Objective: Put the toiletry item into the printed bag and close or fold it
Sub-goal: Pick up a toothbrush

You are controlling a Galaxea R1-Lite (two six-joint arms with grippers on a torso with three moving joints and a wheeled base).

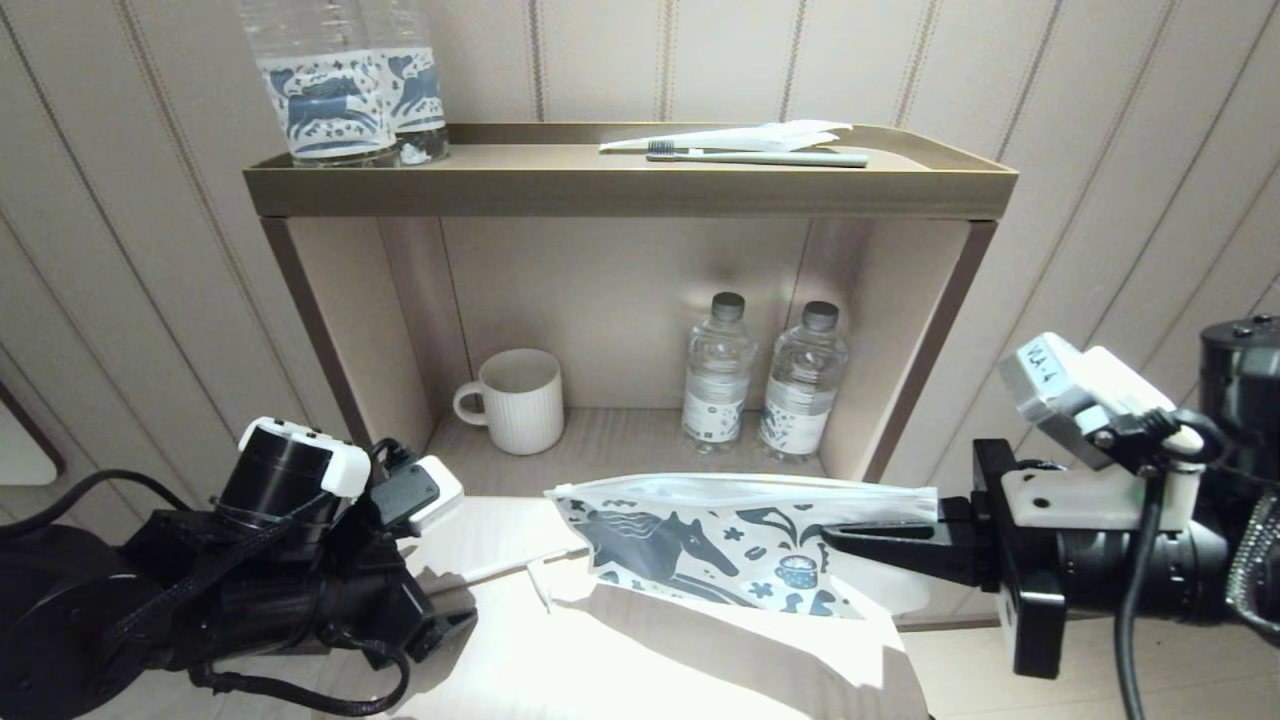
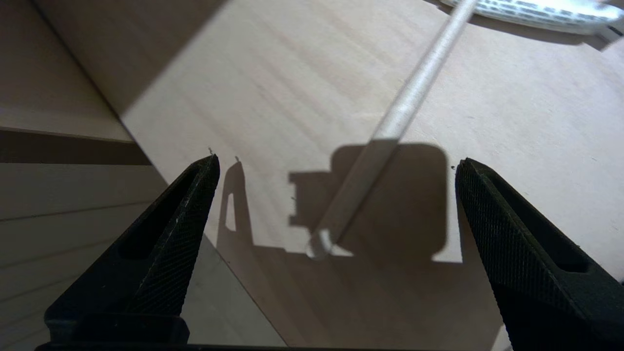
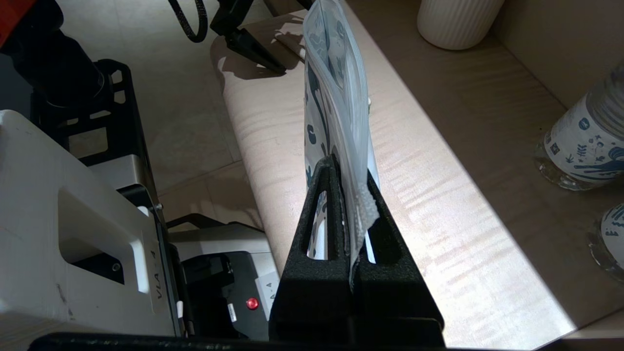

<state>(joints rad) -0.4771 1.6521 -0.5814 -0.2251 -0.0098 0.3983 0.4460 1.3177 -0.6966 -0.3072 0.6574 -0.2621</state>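
The left tool is standing wide open with nothing in it, straddling the near end of the toothbrush lying on the table. Its handle is running away toward the printed bag, which the right tool is pinching shut by one end, holding it up edgewise.

- 4 clear bottles: 2 on the top shelf, 2 in the lower compartment.
- 2 toothbrushes: 1 on the top shelf, 1 on the table.
- 1 printed bag.
- 1 white mug.
- 1 flat white packet beside the upper toothbrush.
- 2 grippers: left gripper, right gripper.
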